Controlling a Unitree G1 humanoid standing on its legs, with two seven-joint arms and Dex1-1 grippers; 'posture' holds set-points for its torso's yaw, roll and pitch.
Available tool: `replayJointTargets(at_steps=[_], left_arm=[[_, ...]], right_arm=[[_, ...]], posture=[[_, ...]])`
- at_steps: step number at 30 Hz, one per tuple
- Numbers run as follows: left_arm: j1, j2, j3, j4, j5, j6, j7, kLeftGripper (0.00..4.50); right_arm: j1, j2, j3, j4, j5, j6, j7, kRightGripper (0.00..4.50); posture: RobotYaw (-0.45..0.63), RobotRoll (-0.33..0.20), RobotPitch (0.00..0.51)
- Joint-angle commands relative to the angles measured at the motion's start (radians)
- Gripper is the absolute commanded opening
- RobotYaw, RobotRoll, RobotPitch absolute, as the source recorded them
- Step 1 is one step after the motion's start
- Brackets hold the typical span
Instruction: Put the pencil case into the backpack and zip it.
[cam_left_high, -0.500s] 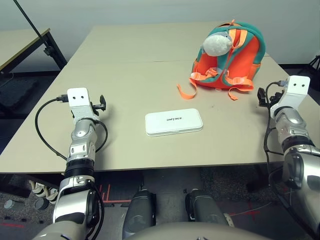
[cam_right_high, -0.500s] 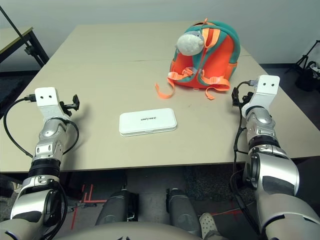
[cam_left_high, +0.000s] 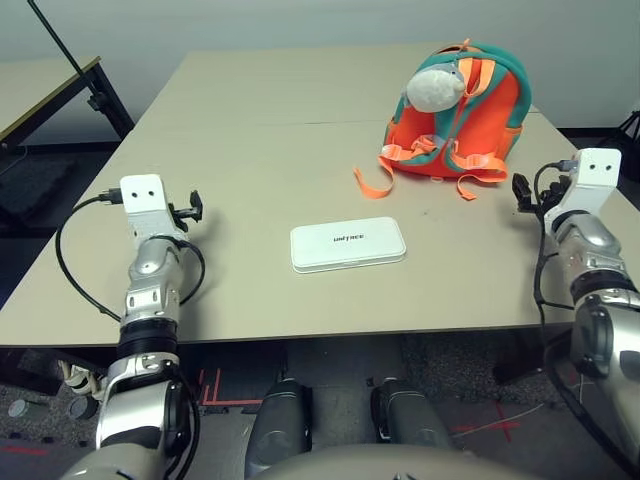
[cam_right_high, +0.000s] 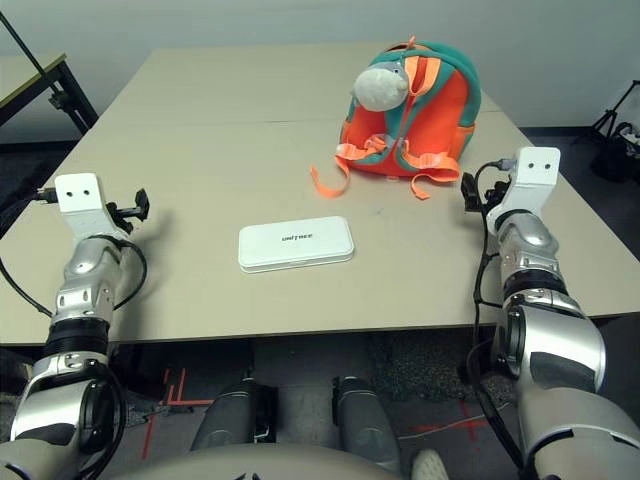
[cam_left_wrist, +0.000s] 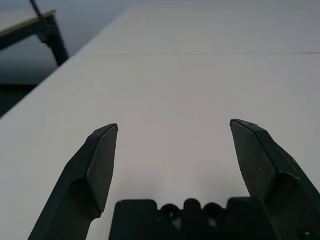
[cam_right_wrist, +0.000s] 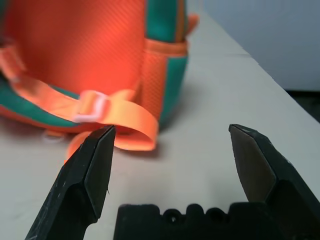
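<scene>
The white pencil case (cam_left_high: 348, 244) lies flat on the tan table (cam_left_high: 250, 130), near the front edge at the middle. At the back right the orange and teal backpack (cam_left_high: 490, 110) stands upright, straps facing me, with a grey-white plush (cam_left_high: 434, 88) hanging at its top. My left gripper (cam_left_high: 190, 208) hovers over bare table left of the case, and its fingers (cam_left_wrist: 102, 150) are spread open and empty. My right gripper (cam_right_wrist: 171, 129) is also open and empty, just right of the backpack's lower corner (cam_right_wrist: 165, 75) and apart from it.
Loose orange straps (cam_left_high: 375, 185) trail from the backpack onto the table toward the case. A second table (cam_left_high: 40, 90) and a black stand pole (cam_left_high: 70, 50) sit beyond the left edge. Black cables loop off both wrists.
My left gripper has shifted a little to the left, away from the pencil case. The right arm has barely moved. Case and backpack lie as before.
</scene>
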Motion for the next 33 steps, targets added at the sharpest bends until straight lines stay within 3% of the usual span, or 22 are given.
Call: replayJointTargets(at_steps=[1,4,10,17,22,26,33], left_arm=[[-0.022,0.040,-0.015,-0.032,-0.055,0.087,-0.127,4.50],[-0.055,0.097,-0.035,-0.011,-0.068,0.200,-0.209,4.50],[-0.123,0.163,-0.034,-0.099,-0.272,0.663,-0.385,4.50],[-0.181,0.211,-0.093,-0.103,-0.395,1.000,-0.542,4.50],[-0.220,0.210,-0.108,-0.043,-0.467,1.101,-0.683,4.50],[-0.256,0.200,-0.173,0.083,-0.398,1.106,-0.678,4.50],[-0.316,0.188,-0.219,0.272,-0.364,1.138,-0.732,4.50]], right_arm=[[0.048,-0.021,0.047,-0.124,0.000,0.047,0.130,3.53],[0.138,-0.046,0.118,-0.334,0.002,0.141,0.285,2.37],[0.280,-0.084,0.275,-0.699,-0.037,0.316,0.424,0.03],[0.264,-0.044,0.374,-0.804,-0.070,0.371,0.436,0.01],[0.230,-0.022,0.400,-0.772,-0.096,0.343,0.433,0.01],[0.208,-0.014,0.409,-0.737,-0.112,0.318,0.430,0.01],[0.191,-0.001,0.410,-0.703,-0.126,0.289,0.429,0.01]], posture=[[-0.05,0.000,0.003],[-0.07,0.000,0.017],[-0.07,0.000,0.025],[-0.09,0.000,0.013],[-0.08,0.000,0.010],[-0.08,0.000,0.007],[-0.10,0.000,0.005]])
